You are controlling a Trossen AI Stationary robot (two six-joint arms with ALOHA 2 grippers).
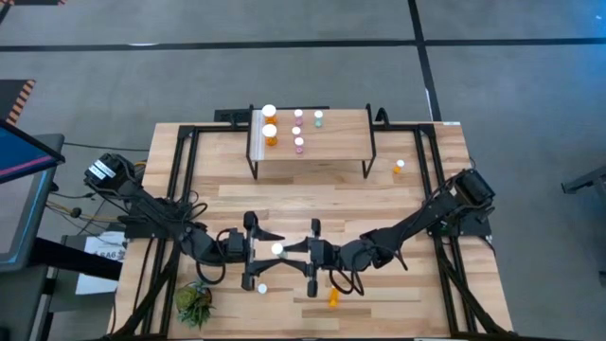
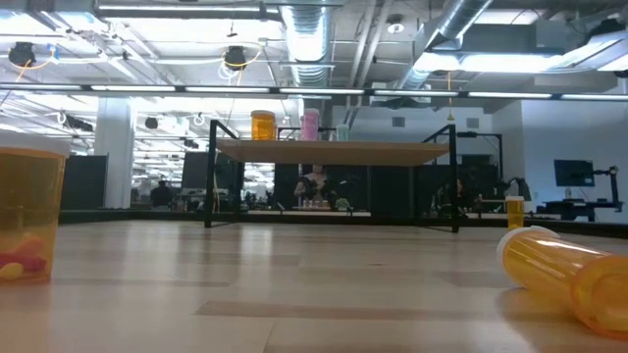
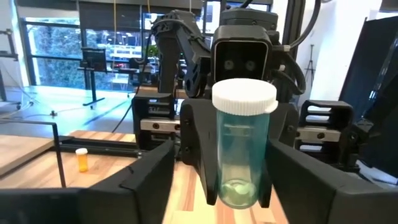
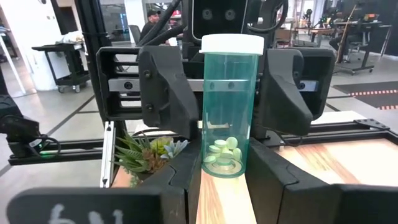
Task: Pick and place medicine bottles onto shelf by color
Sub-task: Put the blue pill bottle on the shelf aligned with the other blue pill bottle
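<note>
— Where was the green bottle (image 1: 277, 249) when you looked?

— Lower centre of the overhead frame, upright between both claws. My right gripper (image 1: 301, 250) was closed around its body, pills visible at the bottom. My left gripper (image 1: 268, 248) faced it with fingers spread wide on either side, not touching the bottle.

— And the shelf (image 1: 331, 147)?

— Upper centre. It carried orange bottles (image 1: 270, 126) at its left end, then pink ones (image 1: 298, 130) and a green one (image 1: 318, 118). One orange bottle (image 1: 333, 298) lay on its side near the bottom edge, another (image 1: 399, 169) stood right of the shelf.
</note>
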